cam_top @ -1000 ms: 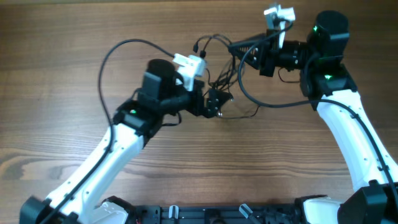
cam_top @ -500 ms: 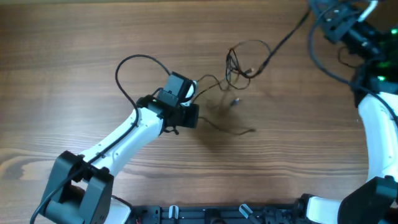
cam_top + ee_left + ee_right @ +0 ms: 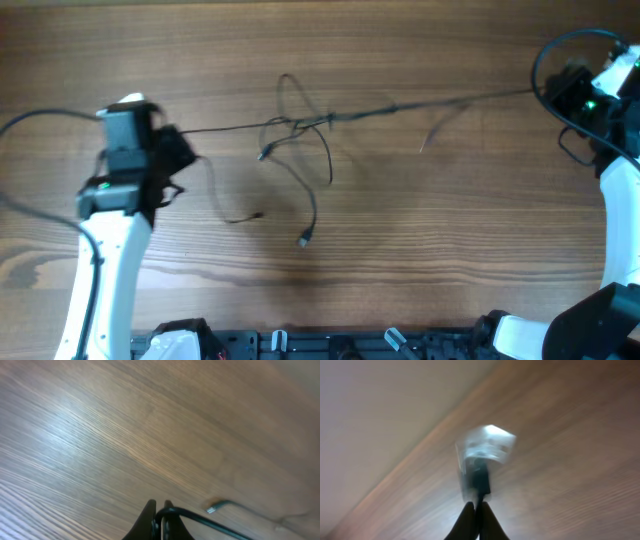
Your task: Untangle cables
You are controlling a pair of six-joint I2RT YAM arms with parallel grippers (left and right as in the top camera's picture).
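Note:
Thin black cables (image 3: 330, 118) run in a taut line across the wooden table, with a loose tangle of loops (image 3: 298, 128) near the middle. Free ends with small plugs hang down from it (image 3: 304, 240) (image 3: 257, 215). My left gripper (image 3: 183, 148) is at the left end of the line. In the left wrist view it (image 3: 160, 509) is shut on a black cable, and a plug end (image 3: 211, 509) lies just beyond. My right gripper (image 3: 556, 92) holds the right end. In the right wrist view it (image 3: 479, 506) is shut on a cable that ends in a blurred plug (image 3: 481, 472).
Thicker black arm wires loop at the far left (image 3: 30, 120) and at the top right (image 3: 560, 45). A dark rail (image 3: 330, 345) runs along the table's near edge. The table top (image 3: 450, 230) is plain wood.
The two arms have pulled apart, the left one to the left and the right one to the right. The bunched cables have been drawn out into a long taut line with looser loops.

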